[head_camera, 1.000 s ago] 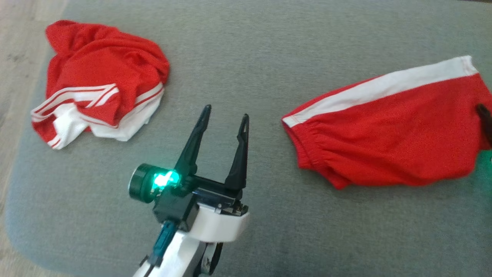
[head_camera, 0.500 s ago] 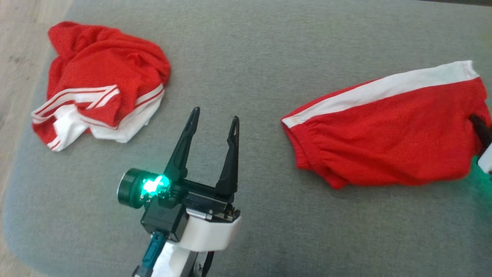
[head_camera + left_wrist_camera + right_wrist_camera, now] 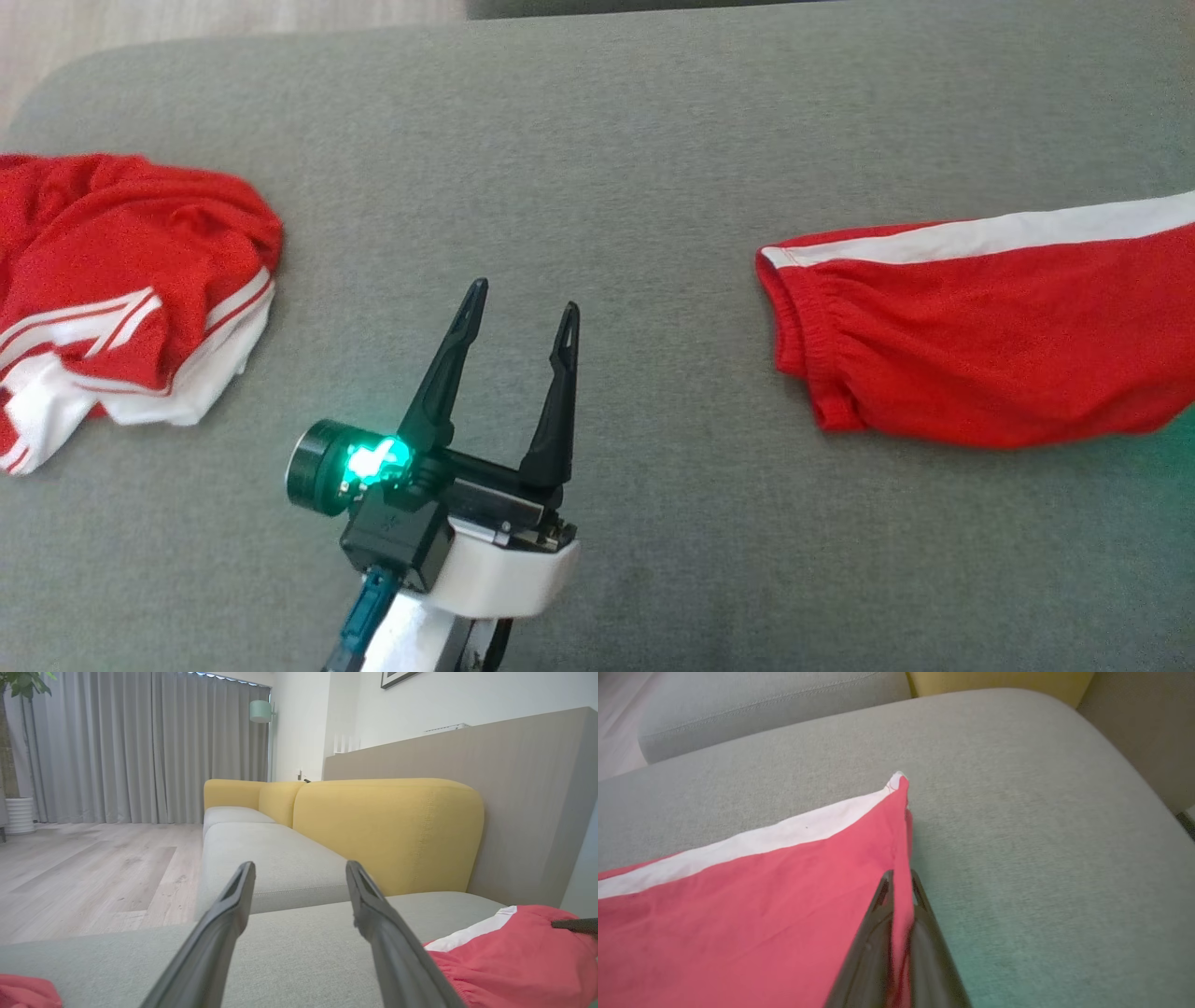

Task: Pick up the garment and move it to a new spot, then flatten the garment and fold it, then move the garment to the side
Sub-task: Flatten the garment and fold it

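Note:
The garment (image 3: 980,364) is a pair of red shorts with a white side stripe, lying flat on the right of the grey cushion (image 3: 607,140). In the right wrist view my right gripper (image 3: 900,877) is shut on the garment (image 3: 738,914), pinching its red edge just below the white-tipped corner. My left gripper (image 3: 521,294) hovers open over bare cushion left of the shorts, holding nothing. From the left wrist its fingers (image 3: 299,870) stand apart, with the garment (image 3: 514,961) at lower right and a dark fingertip (image 3: 577,925) of the right gripper on it.
A second crumpled red and white garment (image 3: 112,280) lies at the cushion's left edge. A yellow sofa backrest (image 3: 387,826) and a grey seat (image 3: 271,858) stand beyond the cushion. Wood floor (image 3: 93,868) lies off to the left.
My right gripper has shut on the shorts' edge. The head camera has shifted, so the crumpled garment sits further left and lower in its view. The left gripper stays open.

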You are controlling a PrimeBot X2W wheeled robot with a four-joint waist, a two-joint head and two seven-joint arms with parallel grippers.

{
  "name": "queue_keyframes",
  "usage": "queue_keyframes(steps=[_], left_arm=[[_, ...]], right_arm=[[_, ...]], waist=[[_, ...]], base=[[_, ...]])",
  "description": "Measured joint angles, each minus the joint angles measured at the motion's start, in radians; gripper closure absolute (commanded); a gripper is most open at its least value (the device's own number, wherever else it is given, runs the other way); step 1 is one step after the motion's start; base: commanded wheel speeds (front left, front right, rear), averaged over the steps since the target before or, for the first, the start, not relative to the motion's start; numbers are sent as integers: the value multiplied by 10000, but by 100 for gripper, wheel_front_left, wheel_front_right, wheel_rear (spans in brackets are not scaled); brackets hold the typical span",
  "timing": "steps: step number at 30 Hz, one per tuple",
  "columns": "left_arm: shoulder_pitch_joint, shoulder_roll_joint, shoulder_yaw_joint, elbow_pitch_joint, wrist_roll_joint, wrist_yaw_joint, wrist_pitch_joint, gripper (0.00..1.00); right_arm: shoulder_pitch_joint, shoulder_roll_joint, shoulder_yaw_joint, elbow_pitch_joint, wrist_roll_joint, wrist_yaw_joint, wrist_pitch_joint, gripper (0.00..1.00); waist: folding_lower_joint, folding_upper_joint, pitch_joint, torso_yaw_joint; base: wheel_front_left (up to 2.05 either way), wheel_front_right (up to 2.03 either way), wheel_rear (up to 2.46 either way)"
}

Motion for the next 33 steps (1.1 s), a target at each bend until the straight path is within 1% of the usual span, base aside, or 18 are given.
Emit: queue_keyframes(steps=[2,5,11,14,16,18,21,23,24,25,26,27,28,30,33], left_arm=[[8,0,8,33,0,-4,0,0],[47,0,13,128,0,-92,0,0],[140,0,8,270,0,-100,0,0],[147,-2,-10,305,0,-98,0,0],[150,-2,-21,330,0,-98,0,0],[161,-2,-35,351,-13,-98,0,0],[258,-2,-61,366,-17,-94,0,0],[340,-2,-115,416,-113,-94,0,0],[345,0,-144,431,-117,-92,0,0],[345,0,-144,431,-117,-92,0,0],[340,-2,-199,435,-121,-92,0,0],[336,0,-267,443,-174,-92,0,0],[337,0,-309,458,-222,-88,0,0],[342,-2,-330,502,-278,-84,2,0],[364,0,-301,562,-278,10,0,0]], right_arm=[[-1,8,-98,-107,-8,0,-224,100],[-12,77,-113,-598,-44,0,-418,100],[-54,424,-25,-2303,-454,0,-616,100],[-53,606,123,-3377,-765,0,-470,100],[-50,828,198,-4071,-826,0,-272,100],[-48,1049,326,-4658,-1120,0,-71,100],[-18,1593,489,-5277,-1411,0,330,100],[62,2100,708,-5532,-1400,0,594,90],[144,2314,882,-5591,-1402,0,746,82],[144,2314,882,-5591,-1402,0,746,74],[239,2483,1097,-5603,-1402,0,894,57],[366,2592,1267,-5599,-1402,0,982,16],[504,2671,1375,-5567,-1402,0,1041,0],[782,2754,1346,-5459,-1404,0,970,0],[1031,2755,869,-5262,-1611,0,232,0]], waist=[[0,0,-53,-157],[0,0,-161,-321],[-1,0,-482,-503],[-1,0,-642,-524],[-1,0,-715,-509],[-1,0,-772,-466],[-1,0,-827,-374],[-1,0,-833,-283],[0,0,-832,-232],[0,0,-832,-232],[0,0,-835,-175],[0,0,-847,-116],[0,0,-868,-59],[0,0,-952,25],[0,0,-1155,90]], base=[[0,0,0],[0,0,0],[0,0,0],[0,0,0],[0,0,0],[0,0,0],[0,0,0],[0,0,0],[0,0,0],[0,0,0],[0,0,0],[0,0,0],[0,0,0],[0,0,0],[0,0,0]])
